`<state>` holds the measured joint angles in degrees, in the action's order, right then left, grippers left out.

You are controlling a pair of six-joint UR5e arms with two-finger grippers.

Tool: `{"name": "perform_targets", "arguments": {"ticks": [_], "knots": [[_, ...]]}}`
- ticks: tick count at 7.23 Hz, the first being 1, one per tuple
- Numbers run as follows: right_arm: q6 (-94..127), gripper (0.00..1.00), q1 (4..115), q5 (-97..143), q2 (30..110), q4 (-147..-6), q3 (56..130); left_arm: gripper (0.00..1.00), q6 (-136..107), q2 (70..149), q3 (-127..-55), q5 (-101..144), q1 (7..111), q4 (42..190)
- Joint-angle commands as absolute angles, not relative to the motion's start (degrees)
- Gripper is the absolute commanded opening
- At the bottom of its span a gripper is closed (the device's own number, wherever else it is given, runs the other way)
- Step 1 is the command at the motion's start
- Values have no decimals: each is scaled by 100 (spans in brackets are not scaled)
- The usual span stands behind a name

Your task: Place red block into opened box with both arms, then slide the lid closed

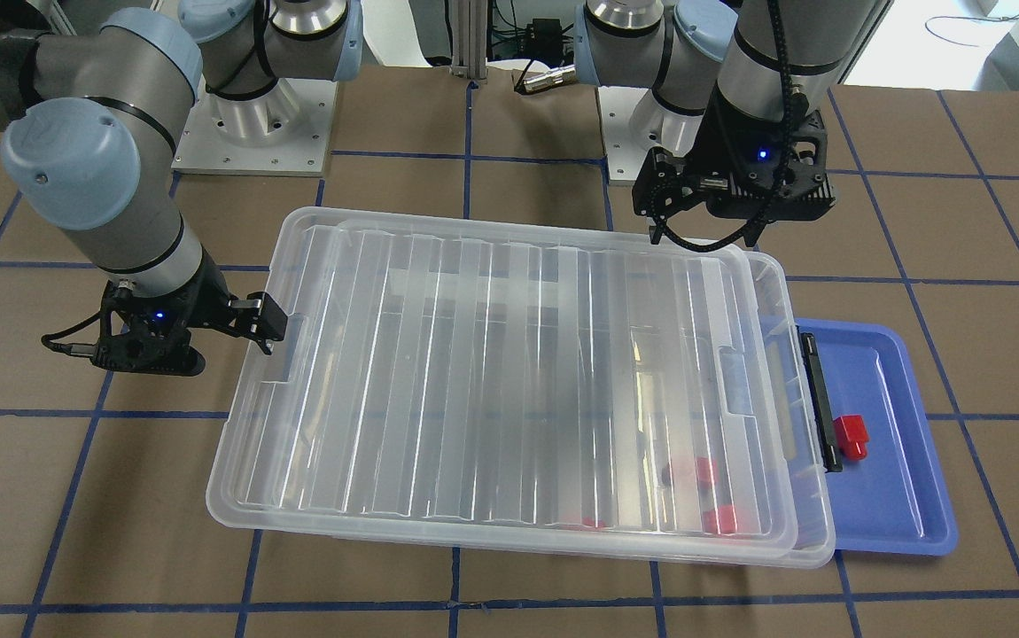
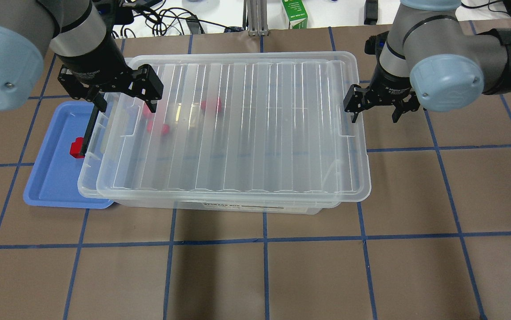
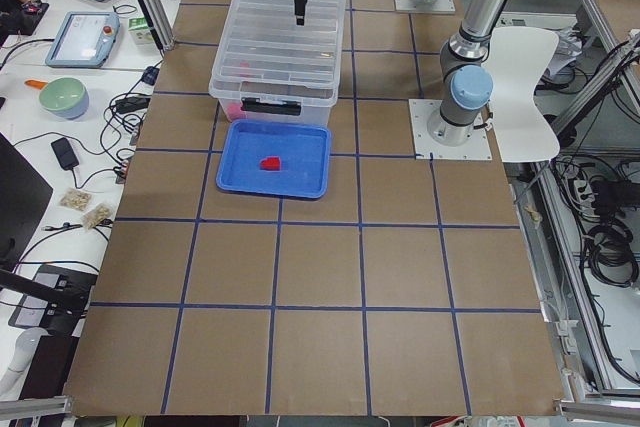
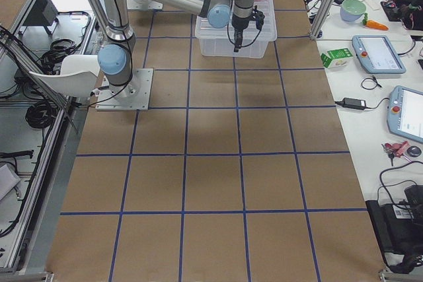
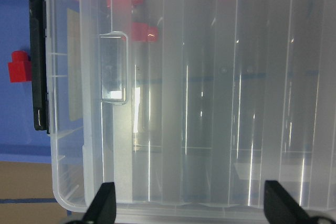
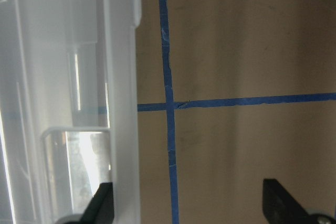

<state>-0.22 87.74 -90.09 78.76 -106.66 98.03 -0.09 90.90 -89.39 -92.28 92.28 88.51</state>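
Note:
A ribbed translucent lid [image 2: 246, 129] lies on the clear box [image 2: 89, 178], shifted toward my right so a strip by the black bar [image 1: 820, 399] is uncovered. One red block [image 2: 77, 148] sits on the blue tray beside that bar. Other red blocks [image 2: 211, 105] show through the lid inside the box. My left gripper [image 2: 124, 100] hangs open over the lid's left end, nearer its near edge, holding nothing. At the lid's right short edge my right gripper [image 2: 375, 113] is open; in the right wrist view one fingertip [image 6: 102, 203] is over the lid's rim, the other over the table.
A blue tray [image 1: 890, 478] pokes out from under the box's black-bar end. Both arm bases [image 1: 252, 133] stand on the near side of the box. A green carton [image 2: 294, 13] and cables lie beyond the far table edge. Brown table with blue tape lines extends in front.

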Motion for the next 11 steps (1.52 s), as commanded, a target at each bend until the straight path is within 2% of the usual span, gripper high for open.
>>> {"name": "perform_targets", "arguments": {"ticks": [1,8,11], "knots": [[-630,100,8483,-9183,7884,-10652,9817,100,-9,9053,-8938,-9228,9229,8851],[-2108,100,7639,-9369,7884,-10652,9817,100,-9,9105,-8938,-9246,9220,8851],[-2530,100,7383,-9404,7884,-10679,9791,100,1087,9070,-8955,-9202,8275,8877]]}}
